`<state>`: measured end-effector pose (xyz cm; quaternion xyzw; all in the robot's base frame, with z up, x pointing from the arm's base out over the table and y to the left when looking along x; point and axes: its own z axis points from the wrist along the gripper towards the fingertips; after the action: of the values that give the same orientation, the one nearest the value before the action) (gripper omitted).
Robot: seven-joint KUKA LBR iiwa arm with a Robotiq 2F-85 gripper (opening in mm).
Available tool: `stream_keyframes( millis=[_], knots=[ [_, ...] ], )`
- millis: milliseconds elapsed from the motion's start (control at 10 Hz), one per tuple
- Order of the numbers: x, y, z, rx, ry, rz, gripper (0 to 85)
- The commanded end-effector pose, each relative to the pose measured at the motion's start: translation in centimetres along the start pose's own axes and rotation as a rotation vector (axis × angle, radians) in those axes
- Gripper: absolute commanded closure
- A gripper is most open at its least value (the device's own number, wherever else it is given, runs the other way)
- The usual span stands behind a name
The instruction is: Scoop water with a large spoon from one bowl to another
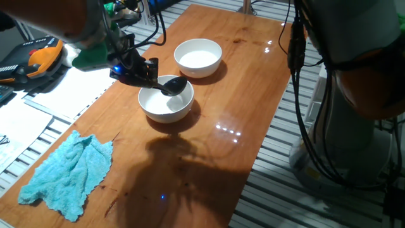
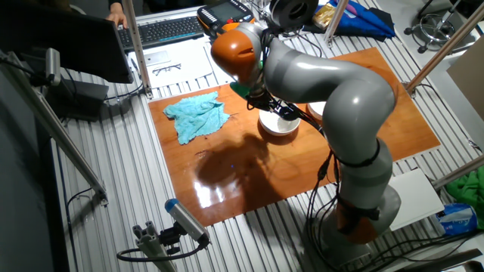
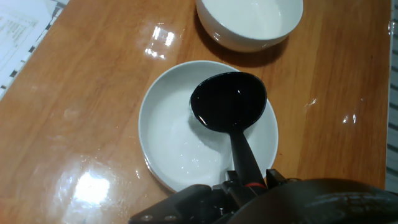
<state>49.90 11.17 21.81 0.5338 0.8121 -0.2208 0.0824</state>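
Observation:
My gripper is shut on the handle of the black ladle. The ladle's round head hangs level over the near white bowl, toward its far side. A glint shows on the head; I cannot tell whether water lies in it. The near bowl shows faint ripples of clear water on its bottom. The second white bowl stands just beyond it, also seen at the top of the hand view. In the other fixed view the arm covers part of the second bowl.
A crumpled teal cloth lies on the wooden table near its front left corner, also in the other fixed view. Papers and an orange-black device lie left of the table. Cables hang at the right edge.

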Motion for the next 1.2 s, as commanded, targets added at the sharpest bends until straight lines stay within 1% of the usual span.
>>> stream_keyframes(
  millis=[0,100,200,500,700,900,1000,1100],
  knots=[
    [0.23,0.07,0.18,0.006,-0.003,-0.006,85.0],
    [0.29,0.1,0.25,0.018,0.003,-0.019,85.0],
    [0.26,0.15,0.34,0.019,0.023,-0.023,85.0],
    [0.25,0.3,0.44,0.033,0.044,-0.052,85.0],
    [0.23,0.33,0.49,0.043,0.044,-0.061,85.0],
    [0.21,0.37,0.54,0.061,0.025,-0.079,85.0],
    [0.2,0.36,0.52,0.066,0.021,-0.083,85.0],
    [0.19,0.3,0.47,0.078,0.02,-0.083,85.0]
  ],
)
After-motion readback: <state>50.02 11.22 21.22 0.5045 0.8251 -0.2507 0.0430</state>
